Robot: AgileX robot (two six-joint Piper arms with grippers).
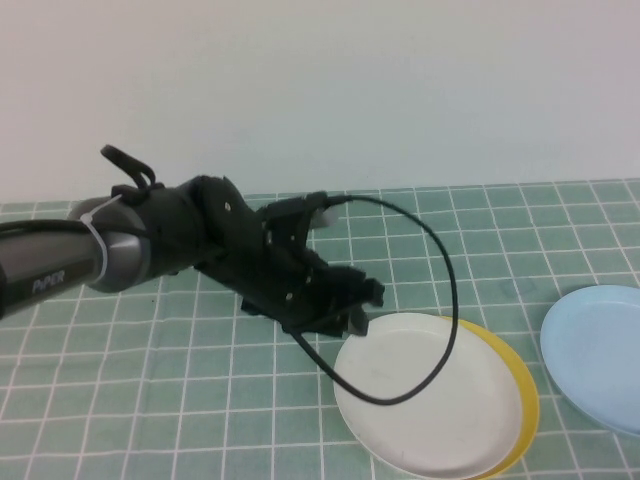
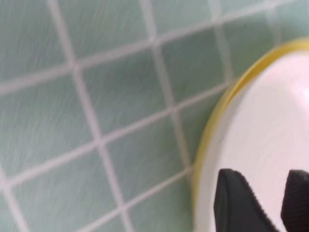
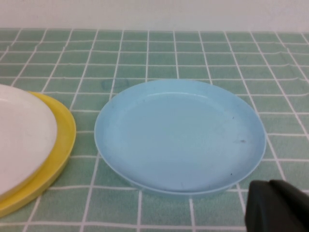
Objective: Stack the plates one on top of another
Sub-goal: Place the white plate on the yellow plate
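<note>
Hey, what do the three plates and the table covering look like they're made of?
White plate, yellow plate and light blue plate: probably plastic, going by the flat uniform colour, thin low rims and soft semi-matte sheen. Table covering: looks like a green cloth or vinyl sheet with a printed white grid; matte, with no raised seams, so likely not real tile.

A green mat (image 1: 200,400) printed with a grid of thin white lines covers the work surface and fills the lower half of the high view, running past its left, right and near edges. The same green squares (image 2: 72,121) fill most of the left wrist view, crossed by slanted white lines. In the right wrist view the grid (image 3: 193,53) recedes toward the back. A plain, pale wall (image 1: 320,90) stands behind the mat, meeting its far edge along a nearly straight line; a narrow strip of it (image 3: 154,12) also shows in the right wrist view.
</note>
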